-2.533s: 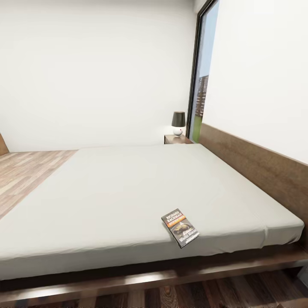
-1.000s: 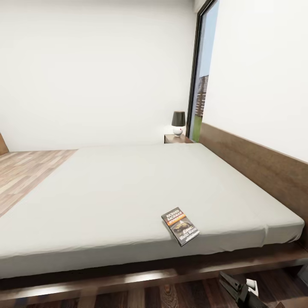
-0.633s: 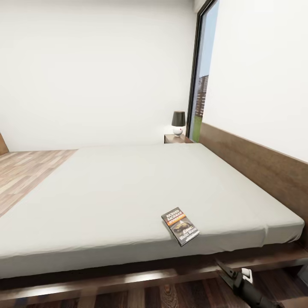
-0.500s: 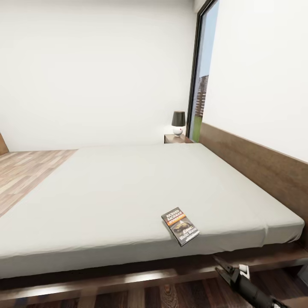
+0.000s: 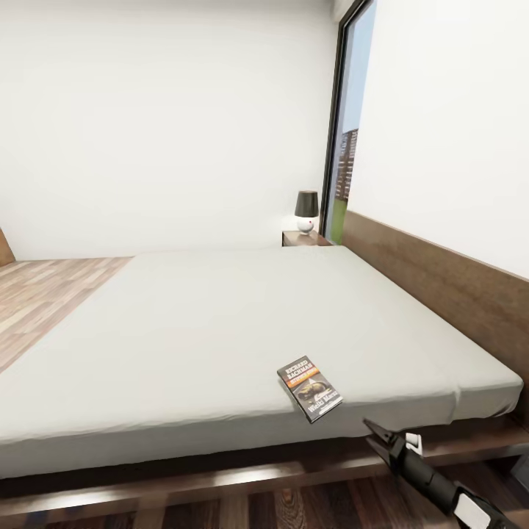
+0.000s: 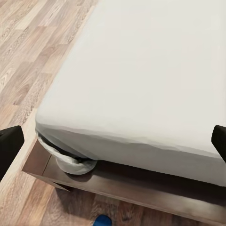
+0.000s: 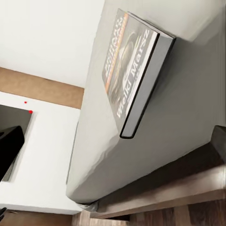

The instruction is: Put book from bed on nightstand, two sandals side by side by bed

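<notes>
Two dark fingers of my right gripper [image 5: 383, 435] are standing apart, open and holding nothing, just below the mattress edge at the near side of the bed [image 5: 220, 330] and above the dark frame rail. My left gripper's fingertips [image 6: 9, 143] are showing far apart at the two sides of the left wrist view, wide open and empty, facing the foot corner of the mattress, with a bit of blue [image 6: 101, 220] on the floor below the frame. Just beyond my right fingers, the book [image 5: 309, 389] is lying flat on the grey mattress near its front edge, apart from them; its cover is reading "RICHARD BACHMAN" and "Wielki Marsz". Far behind, a nightstand [image 5: 303, 239] is carrying a dark-shaded lamp [image 5: 306, 211] beside the tall window [image 5: 345, 132].
</notes>
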